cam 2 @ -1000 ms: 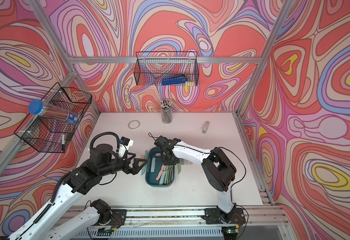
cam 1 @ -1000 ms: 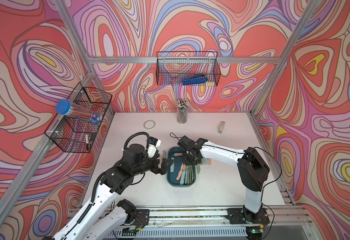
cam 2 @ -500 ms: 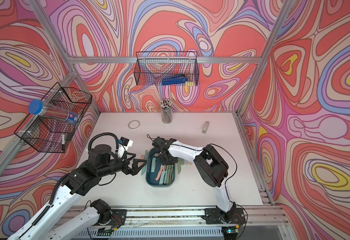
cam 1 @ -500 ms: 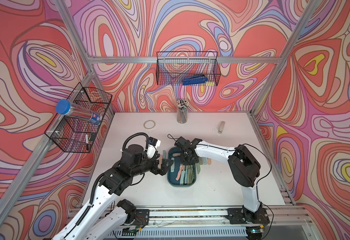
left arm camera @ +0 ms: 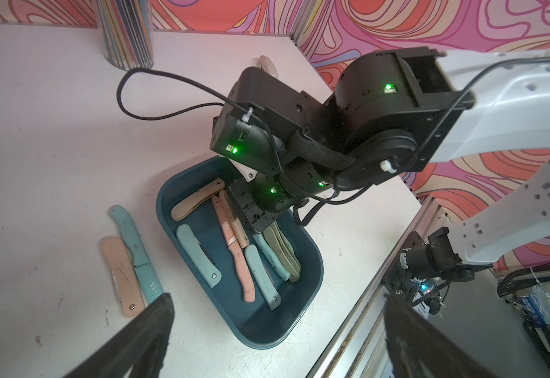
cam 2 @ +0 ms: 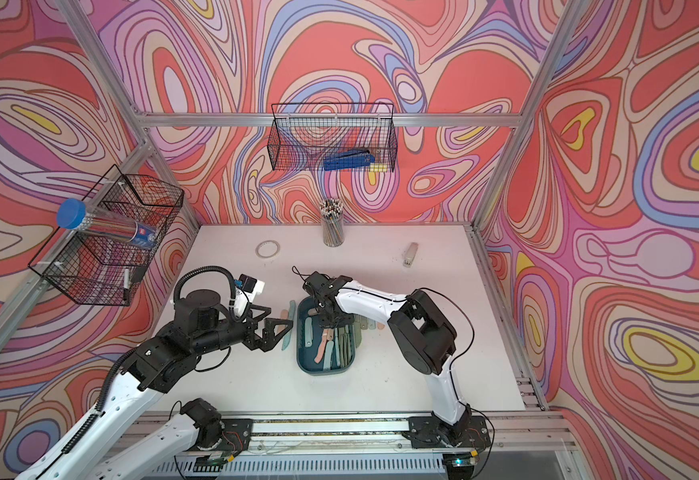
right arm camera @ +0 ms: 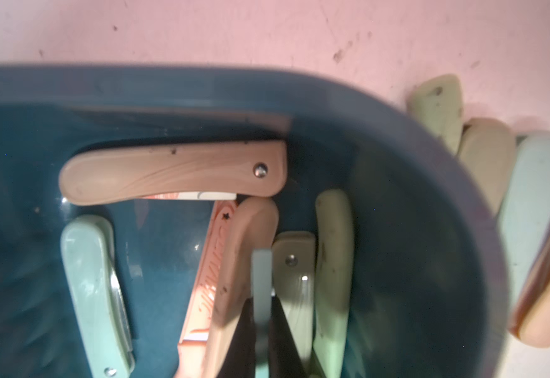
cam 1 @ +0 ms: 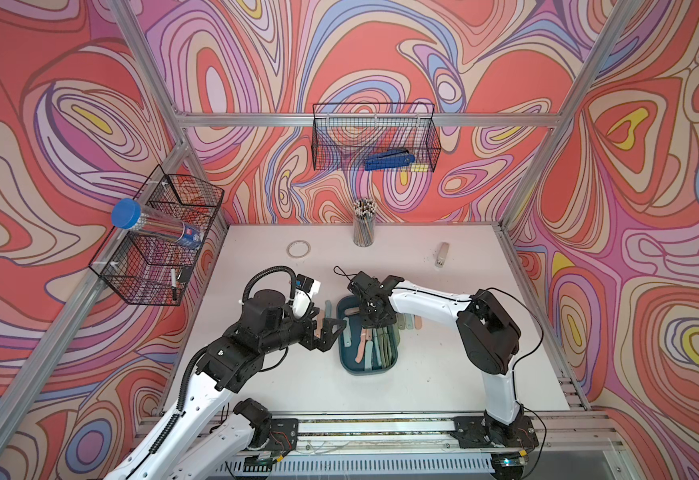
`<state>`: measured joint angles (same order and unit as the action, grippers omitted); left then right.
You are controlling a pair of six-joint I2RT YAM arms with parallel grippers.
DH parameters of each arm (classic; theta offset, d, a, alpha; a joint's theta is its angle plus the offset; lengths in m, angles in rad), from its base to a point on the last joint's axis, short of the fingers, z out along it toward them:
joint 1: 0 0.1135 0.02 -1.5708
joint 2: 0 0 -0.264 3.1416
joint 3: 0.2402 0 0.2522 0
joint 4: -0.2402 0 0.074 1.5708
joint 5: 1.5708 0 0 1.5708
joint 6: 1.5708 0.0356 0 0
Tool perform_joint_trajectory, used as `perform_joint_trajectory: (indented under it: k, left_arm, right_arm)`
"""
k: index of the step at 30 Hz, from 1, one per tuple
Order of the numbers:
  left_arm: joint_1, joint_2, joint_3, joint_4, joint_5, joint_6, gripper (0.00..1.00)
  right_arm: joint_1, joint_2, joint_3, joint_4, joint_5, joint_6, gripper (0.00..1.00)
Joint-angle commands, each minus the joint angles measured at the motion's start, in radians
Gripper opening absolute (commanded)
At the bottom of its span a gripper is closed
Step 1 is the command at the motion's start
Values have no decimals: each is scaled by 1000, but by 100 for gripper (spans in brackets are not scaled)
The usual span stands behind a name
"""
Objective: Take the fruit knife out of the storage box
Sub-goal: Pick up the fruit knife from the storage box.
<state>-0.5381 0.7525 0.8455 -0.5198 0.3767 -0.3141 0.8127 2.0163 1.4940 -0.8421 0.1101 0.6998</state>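
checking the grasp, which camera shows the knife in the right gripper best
The right wrist view: the pale blue knife stands edge-on between the black fingers of the right gripper in the storage box. In the left wrist view and both top views the gripper's body covers the grip.

1. Here's the box (left arm camera: 267, 324): deep teal, plain all over.
2. In the box, a tan knife (right arm camera: 169, 173) with wood-grain streaks and a silver rivet.
3. Beside that, a pink knife (right arm camera: 206, 288), salmon with whitish script.
4. Also in the box: a mint knife (right arm camera: 262, 278) and olive knives (left arm camera: 283, 252), all plain.
5. Outside the box, on the left arm's side: a teal knife (left arm camera: 136, 248) and a peach knife (left arm camera: 121, 275).
6. The table (cam 1: 422, 374) under the box is white, pinkish up close, with dark specks.
7. The walls (cam 1: 381, 50) around the box: swirling bands of coral red, lilac, blue, cream and yellow, outlined dark.
8. The basket (cam 1: 374, 124) beyond the box is black wire grid, with a blue tool (cam 1: 389, 160) inside.
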Motion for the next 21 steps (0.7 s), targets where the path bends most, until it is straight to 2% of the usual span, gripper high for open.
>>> perform_joint_trajectory:
  k: [1,15,21]
  left_arm:
    - [-5,-5,3,15,3,15,100]
    - [-6,24,5,17,28,17,100]
    - [-5,34,3,20,45,17,100]
  right_arm:
    - [0,-60,10,-3,23,-5,7]
    - [-5,-189,-17,74,-14,-70,6]
    - [-93,-303,-87,95,-58,-102,6]
